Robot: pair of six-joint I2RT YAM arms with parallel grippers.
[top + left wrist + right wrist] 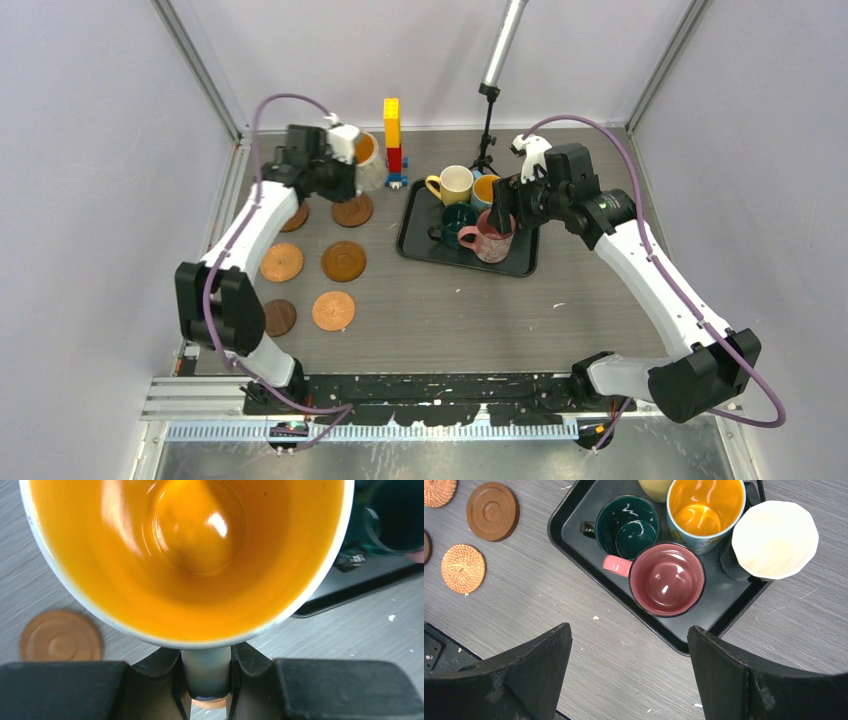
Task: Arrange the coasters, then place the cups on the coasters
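From my remote station, I see a grey wood-grain counter (450, 315) flecked with white specks. A black rectangular tray (415, 238) lies right of centre, turned slightly askew. Near its far left corner a toy brick tower (392, 135) stands upright: yellow on top, red below, blue at the base. Behind the tray, a thin black stand (487, 135) carries a slanted silver tube. Pale walls enclose three sides.

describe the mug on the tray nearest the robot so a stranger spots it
Find the black tray right of the middle of the table. At its front edge, the side facing the robot, sits the pink mug. It alone is pink, darker rose inside, next to a dark teal mug.
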